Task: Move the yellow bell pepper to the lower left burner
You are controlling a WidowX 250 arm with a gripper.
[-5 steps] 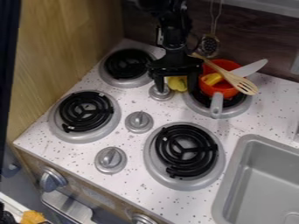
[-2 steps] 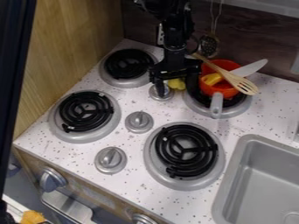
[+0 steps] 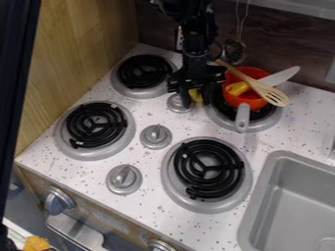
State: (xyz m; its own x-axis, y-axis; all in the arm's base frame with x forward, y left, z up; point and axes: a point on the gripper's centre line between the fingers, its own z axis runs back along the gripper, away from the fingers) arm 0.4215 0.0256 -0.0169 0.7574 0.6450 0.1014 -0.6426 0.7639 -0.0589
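Fingers point(image 3: 186, 99) have drawn in around the pepper since the earlier frames; the arm above is about where it was. Near to far: the target, lower left burner point(image 3: 70, 148), is on the near left side, bare coil with a pale rim. Past it, far side, the gripper point(image 3: 197, 102) looks pinched on the yellow bell pepper point(image 3: 196, 94), beside the far knob point(image 3: 177, 104) and just left of the burner with the red pot point(image 3: 256, 102). Can't tell if it's off the surface. Handling, my read: likely a light toy piece, fairly stiff, smooth and rounded, so slip or roll is the main risk; low fragility. Take it across the widest part of the body, pads level, moderate squeeze; avoid a tip-only pinch. Lift straight up to clear the knob, keep away from the pot, lower before release. Labels: none legible on pepper, pot or knobs.
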